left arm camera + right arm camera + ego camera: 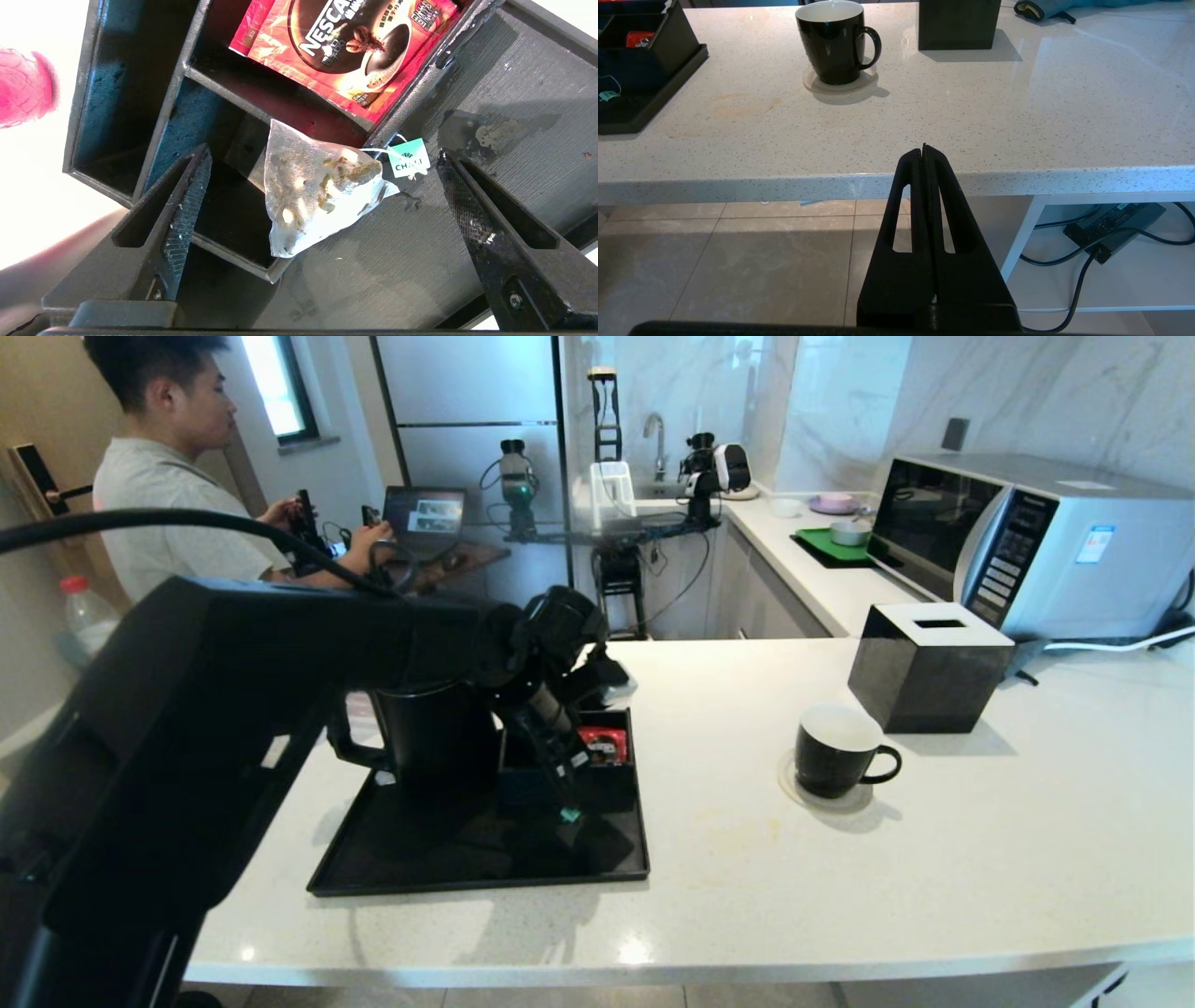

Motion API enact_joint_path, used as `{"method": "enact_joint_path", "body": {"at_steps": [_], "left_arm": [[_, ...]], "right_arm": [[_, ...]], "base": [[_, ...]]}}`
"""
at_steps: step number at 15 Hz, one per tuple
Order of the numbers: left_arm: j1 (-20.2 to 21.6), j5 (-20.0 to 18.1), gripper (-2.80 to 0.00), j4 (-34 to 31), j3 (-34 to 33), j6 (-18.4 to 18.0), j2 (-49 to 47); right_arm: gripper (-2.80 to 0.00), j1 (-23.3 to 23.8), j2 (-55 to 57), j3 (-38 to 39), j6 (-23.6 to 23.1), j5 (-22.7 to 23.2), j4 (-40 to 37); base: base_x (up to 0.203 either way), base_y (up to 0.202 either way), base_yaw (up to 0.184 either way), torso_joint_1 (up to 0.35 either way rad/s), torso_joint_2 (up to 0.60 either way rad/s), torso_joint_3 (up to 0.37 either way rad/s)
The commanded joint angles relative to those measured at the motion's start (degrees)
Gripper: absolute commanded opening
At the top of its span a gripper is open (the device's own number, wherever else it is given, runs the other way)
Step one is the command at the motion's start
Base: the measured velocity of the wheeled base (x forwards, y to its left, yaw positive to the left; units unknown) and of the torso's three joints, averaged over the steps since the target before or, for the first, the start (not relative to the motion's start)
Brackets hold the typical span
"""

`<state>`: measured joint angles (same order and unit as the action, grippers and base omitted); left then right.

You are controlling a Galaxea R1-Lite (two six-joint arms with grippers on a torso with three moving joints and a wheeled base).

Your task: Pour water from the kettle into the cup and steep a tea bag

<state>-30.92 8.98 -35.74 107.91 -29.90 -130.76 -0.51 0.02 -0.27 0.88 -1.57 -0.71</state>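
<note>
The tea bag point(317, 191), a grey pyramid with a teal tag point(409, 157), lies half on the corner of a black organiser point(154, 116) and half on the tray floor. My left gripper point(322, 151) hangs open over it with one finger on each side and touches nothing. In the head view only the tag point(569, 815) shows below the left gripper point(565, 784). The black kettle point(429, 728) stands on the tray behind my left arm. The black cup point(834, 751) point(833, 42) sits on a clear coaster to the right. My right gripper point(924, 148) is shut and empty, below the counter's front edge.
The black tray point(467, 873) holds the organiser with a red sachet point(604, 745) point(345, 51). A black tissue box point(924, 677) stands behind the cup and a microwave point(1027, 541) at the back right. A person sits at the far left, near a bottle point(86, 616).
</note>
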Motion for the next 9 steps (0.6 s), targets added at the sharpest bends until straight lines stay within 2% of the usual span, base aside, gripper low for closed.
{"method": "enact_joint_path", "body": {"at_steps": [1,4,5,9], "left_arm": [[0.1,0.1,0.0,-0.2,0.0,-0.2,-0.2],[0.4,0.1,0.0,-0.2,0.0,-0.2,-0.3],[0.4,0.1,-2.8,-0.2,0.0,-0.2,-0.4],[0.4,0.1,-2.8,-0.2,0.2,-0.2,-0.6]], "right_arm": [[-2.8,0.0,0.0,0.0,0.0,0.0,0.0],[-2.8,0.0,0.0,0.0,0.0,0.0,0.0],[-2.8,0.0,0.0,0.0,0.0,0.0,0.0],[-2.8,0.0,0.0,0.0,0.0,0.0,0.0]], "base": [[0.0,0.0,0.0,0.0,0.0,0.0],[0.0,0.0,0.0,0.0,0.0,0.0],[0.0,0.0,0.0,0.0,0.0,0.0],[0.0,0.0,0.0,0.0,0.0,0.0]]}}
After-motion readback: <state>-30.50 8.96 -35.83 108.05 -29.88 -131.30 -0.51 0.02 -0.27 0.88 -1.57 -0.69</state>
